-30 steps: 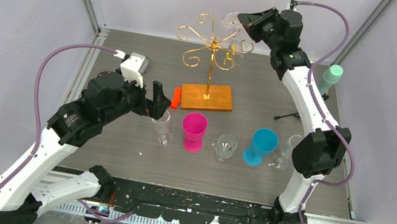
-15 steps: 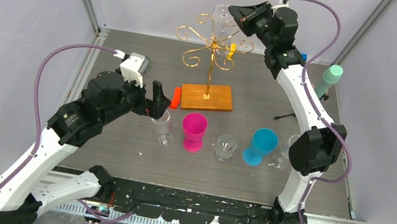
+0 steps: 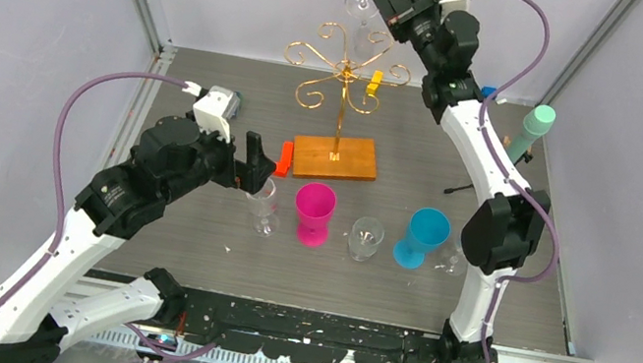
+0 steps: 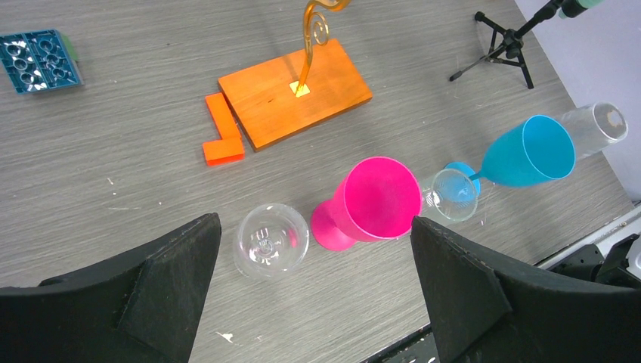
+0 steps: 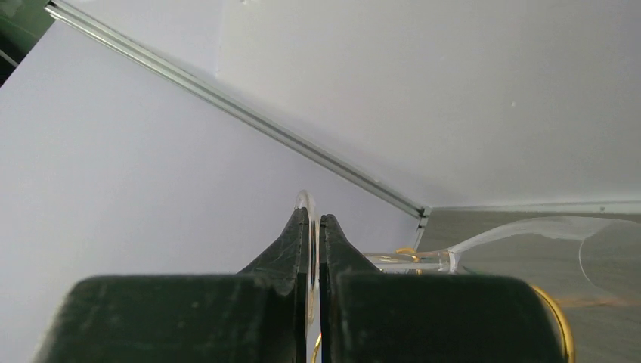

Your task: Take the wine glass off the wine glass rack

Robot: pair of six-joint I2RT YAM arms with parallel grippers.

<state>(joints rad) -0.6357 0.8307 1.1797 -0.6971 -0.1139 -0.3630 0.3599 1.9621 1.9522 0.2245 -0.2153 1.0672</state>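
The wine glass rack [image 3: 347, 71] is a gold wire stand with scroll arms on an orange-brown wooden base [image 3: 334, 157]; the base also shows in the left wrist view [image 4: 295, 91]. My right gripper [image 3: 384, 1] is shut on the thin clear foot [image 5: 305, 206] of the wine glass [image 3: 361, 1], holding it high above the rack's top right arms. The stem [image 5: 412, 261] runs off to the right of the fingers. My left gripper [image 4: 315, 223] is open and empty above a clear glass [image 4: 270, 240] standing on the table.
A pink cup [image 3: 313, 210], a clear glass [image 3: 365, 237], a blue goblet [image 3: 423, 234] and another clear glass [image 3: 456, 255] stand in a row in front of the rack. An orange block [image 3: 285, 157] lies left of the base. A mint-topped tripod [image 3: 535, 124] stands at right.
My right gripper has risen and moved left with the wine glass, from level with the scroll arms to above them. The left arm has not moved.
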